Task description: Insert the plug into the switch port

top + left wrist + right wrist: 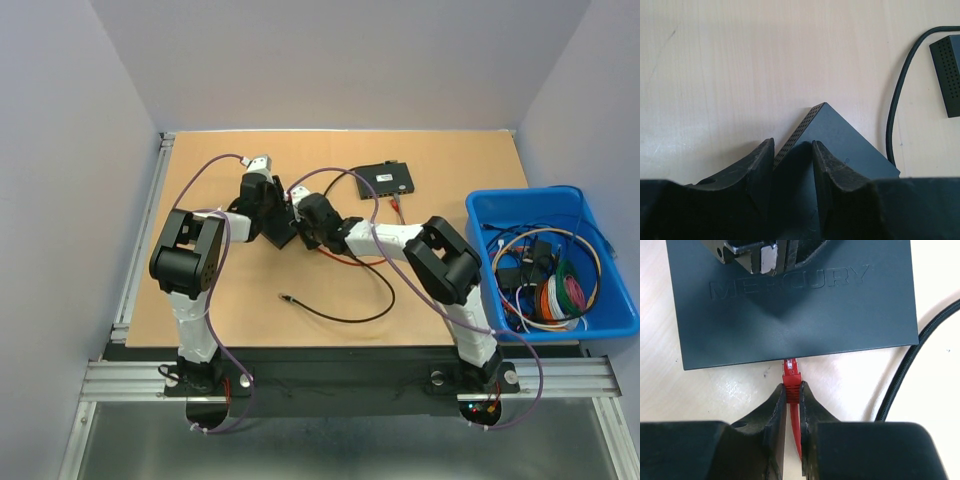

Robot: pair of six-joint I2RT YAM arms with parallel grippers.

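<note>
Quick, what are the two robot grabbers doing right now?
Left gripper: shut on the flat black plastic switch box.
Right gripper: shut on the red cable plug.

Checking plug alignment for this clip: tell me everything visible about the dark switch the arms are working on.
The switch is a flat, matte dark-grey box, plastic by its look, with MERCURY embossed on top and vent holes along one side. It is held tilted over the wooden table. The left gripper pinches one long side. The red plug, held by the right gripper, meets one edge; how deep it sits cannot be told. A black cable runs beside it.
</note>
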